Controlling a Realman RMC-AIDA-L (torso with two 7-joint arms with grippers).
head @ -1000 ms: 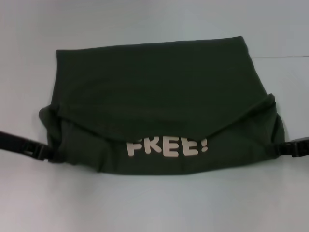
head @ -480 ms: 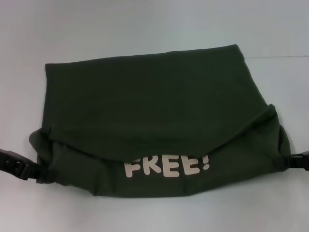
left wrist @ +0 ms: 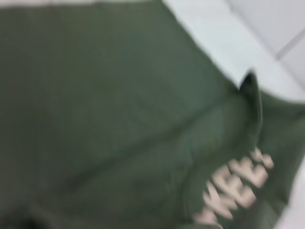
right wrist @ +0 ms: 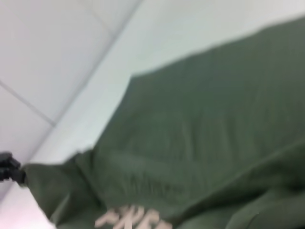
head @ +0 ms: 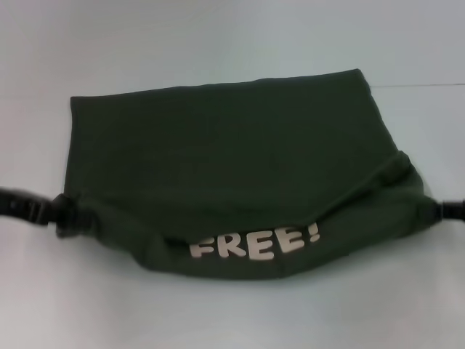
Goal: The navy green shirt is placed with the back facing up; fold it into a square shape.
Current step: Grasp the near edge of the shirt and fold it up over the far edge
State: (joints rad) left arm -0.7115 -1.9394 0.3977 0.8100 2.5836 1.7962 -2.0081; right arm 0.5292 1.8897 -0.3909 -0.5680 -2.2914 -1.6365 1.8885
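The navy green shirt lies across the middle of the white table, partly folded, its near edge turned up so the cream "FREE!" lettering shows. My left gripper is shut on the shirt's left near corner. My right gripper is shut on the right near corner. Between them the gripped edge sags in a curve. The left wrist view is filled with the shirt and its lettering. The right wrist view shows the shirt, with the left gripper at the left near corner.
The white table reaches beyond the shirt on every side. A thin seam line crosses the surface at the back right. No other objects are in view.
Both grippers have moved up with the shirt's near corners. The lettering band looks narrower and tilts.
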